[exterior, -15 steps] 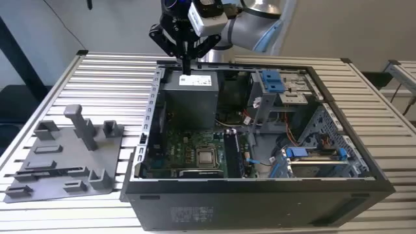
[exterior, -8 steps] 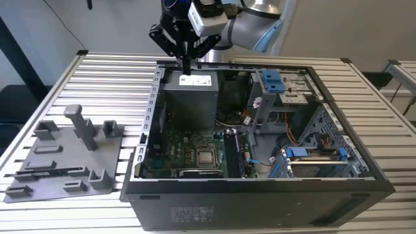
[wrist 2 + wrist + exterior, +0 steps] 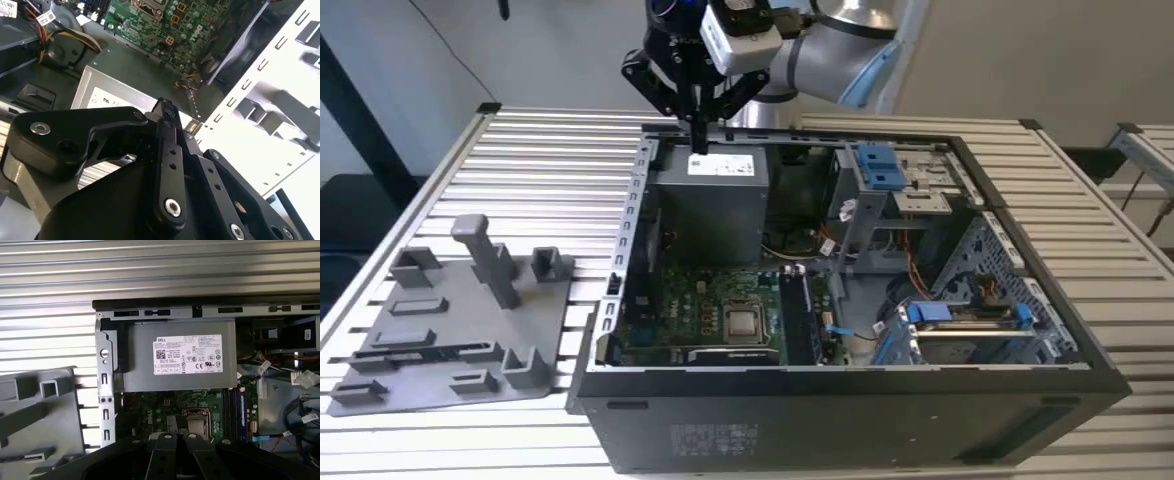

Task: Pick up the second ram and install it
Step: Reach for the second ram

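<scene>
Nearest you, beside the case (image 3: 854, 420) on the exterior view's left, the plate (image 3: 454, 390) carries a thin dark strip (image 3: 434, 352), its long axis running toward the case. You cannot tell whether that is the ram. Farther back, over the case's rear, your claw (image 3: 700, 147) hangs with its fingers pressed together, well apart from the strip.

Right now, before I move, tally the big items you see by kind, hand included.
Case: 1
Power supply: 1
Motherboard: 1
Fixture plate: 1
Hand: 1
Total: 5
</scene>
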Available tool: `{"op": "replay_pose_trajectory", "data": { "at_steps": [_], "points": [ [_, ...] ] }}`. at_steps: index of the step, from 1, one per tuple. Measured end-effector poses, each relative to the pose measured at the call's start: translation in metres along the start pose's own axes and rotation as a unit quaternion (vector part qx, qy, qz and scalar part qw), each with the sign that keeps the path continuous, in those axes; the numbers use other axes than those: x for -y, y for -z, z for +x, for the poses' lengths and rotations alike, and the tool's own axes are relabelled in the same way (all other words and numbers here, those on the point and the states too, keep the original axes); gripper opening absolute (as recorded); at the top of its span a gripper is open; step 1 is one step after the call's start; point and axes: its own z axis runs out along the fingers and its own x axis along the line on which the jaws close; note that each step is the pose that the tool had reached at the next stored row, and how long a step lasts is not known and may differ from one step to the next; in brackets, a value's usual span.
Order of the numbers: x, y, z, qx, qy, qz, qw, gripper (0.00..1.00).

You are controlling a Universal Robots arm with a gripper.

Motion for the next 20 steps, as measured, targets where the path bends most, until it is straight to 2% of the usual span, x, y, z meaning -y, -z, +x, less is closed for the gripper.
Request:
{"op": "replay_pose_trajectory", "data": {
  "at_steps": [20],
  "points": [
    [0.0113, 0.0012, 0.0344, 0.0066, 0.000, -0.0005, 1.0000, 0.11]
  ]
}}
